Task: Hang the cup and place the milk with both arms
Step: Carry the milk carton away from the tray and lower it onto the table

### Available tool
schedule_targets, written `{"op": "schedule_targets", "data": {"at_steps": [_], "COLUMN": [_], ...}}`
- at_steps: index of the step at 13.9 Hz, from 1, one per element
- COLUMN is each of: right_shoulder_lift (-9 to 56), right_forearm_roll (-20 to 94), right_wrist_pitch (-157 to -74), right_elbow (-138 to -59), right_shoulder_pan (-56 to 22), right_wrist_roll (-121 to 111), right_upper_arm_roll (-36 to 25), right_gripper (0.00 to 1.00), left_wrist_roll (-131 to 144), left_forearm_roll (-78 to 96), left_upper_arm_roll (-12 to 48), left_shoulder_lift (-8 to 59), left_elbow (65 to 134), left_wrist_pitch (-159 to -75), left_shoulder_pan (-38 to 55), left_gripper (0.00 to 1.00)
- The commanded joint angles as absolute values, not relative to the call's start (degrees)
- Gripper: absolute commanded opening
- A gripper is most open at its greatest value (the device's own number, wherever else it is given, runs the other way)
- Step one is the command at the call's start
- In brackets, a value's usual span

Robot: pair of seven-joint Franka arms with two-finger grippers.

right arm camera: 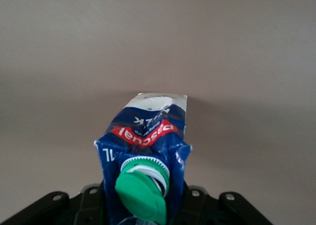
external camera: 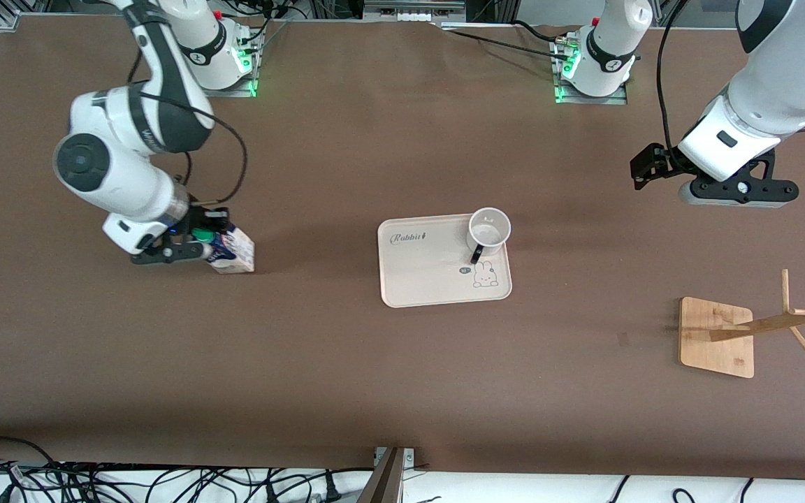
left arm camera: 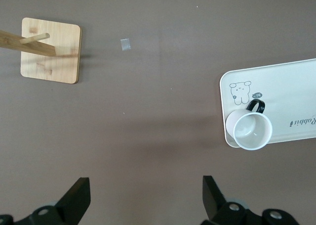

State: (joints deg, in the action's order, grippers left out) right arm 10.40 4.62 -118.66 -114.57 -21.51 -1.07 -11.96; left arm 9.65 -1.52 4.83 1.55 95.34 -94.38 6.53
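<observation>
Right arm [external camera: 130,133]: reaching down from its base at the top of the front view to the right arm's end of the table. Right gripper [external camera: 189,244]: at the milk [external camera: 231,253], fingers closed on the upper part of the carton, beside the green cap [right arm camera: 142,195]. Milk: held above the brown table [external camera: 346,363], tilted, well apart from the tray [external camera: 437,286]. In the right wrist view: dark blue gable top with a red band, white panel below, cap nearest the camera.

Tray: pale, rectangular, at the middle of the table, with "Rabbit" lettering [external camera: 410,237] along one edge and a rabbit drawing [external camera: 486,274] at one corner. Cup [external camera: 489,230]: upright on the tray, at the corner toward the left arm's end and farther from the front camera; open mouth up, inside white. Black handle [external camera: 476,255]: pointing toward the front camera, just beside the rabbit drawing. In the left wrist view: cup [left arm camera: 252,131] overlapping the tray rim [left arm camera: 224,86].

Left arm [external camera: 773,77]: waiting, raised over the left arm's end of the table. Left gripper [left arm camera: 145,205]: fingers spread wide, nothing between them, over bare table between tray and wooden stand [external camera: 717,337].

Wooden stand: square base flat on the table near the left arm's end, nearer the front camera than the tray; post [external camera: 780,324] with side pegs rising from it. Cup well apart from the stand. Small pale mark [left arm camera: 126,44] on the table surface near the stand base [left arm camera: 51,51].
</observation>
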Motion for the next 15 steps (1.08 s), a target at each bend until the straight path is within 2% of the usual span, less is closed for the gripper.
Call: {"op": "schedule_targets", "data": {"at_steps": [1,6,8,9,10,11,15], "right_shoulder_lift": [7.29,8.35,9.05,9.05,9.05,9.14,9.05], "right_forearm_roll": [5.62,5.62,5.71,5.71,5.71,5.71,5.54], "right_wrist_pitch": [-121.89,-128.57,-129.55,-129.55,-129.55,-129.38,-128.24], "right_elbow": [-120.05,-124.1,-124.37,-124.37,-124.28,-123.84,-120.86], "right_shoulder_pan": [-21.88,-21.8,-21.71,-21.71,-21.71,-21.71,-21.62], "right_wrist_roll": [-6.75,-8.61,-8.44,-8.35,-8.35,-7.91,-8.52], "right_upper_arm_roll": [-15.54,-17.67,-17.67,-17.67,-17.67,-17.67,-17.67], "right_gripper": [0.48,0.5,0.55,0.63,0.84,1.0,1.0], "left_wrist_roll": [9.93,9.93,9.93,9.93,9.93,10.02,10.02], "left_forearm_roll": [-0.88,-0.88,-0.88,-0.88,-0.88,-0.88,-0.88], "left_upper_arm_roll": [5.1,5.01,5.1,5.01,5.01,5.01,5.1], "left_shoulder_lift": [2.29,2.29,2.29,2.29,2.29,2.29,2.29], "left_elbow": [93.34,93.34,93.34,93.34,93.34,93.34,93.34], "left_wrist_pitch": [-92.81,-92.81,-92.81,-92.81,-92.81,-92.81,-92.81], "left_shoulder_pan": [6.42,6.42,6.42,6.42,6.33,6.42,6.42], "left_gripper": [1.0,1.0,1.0,1.0,1.0,1.0,1.0]}}
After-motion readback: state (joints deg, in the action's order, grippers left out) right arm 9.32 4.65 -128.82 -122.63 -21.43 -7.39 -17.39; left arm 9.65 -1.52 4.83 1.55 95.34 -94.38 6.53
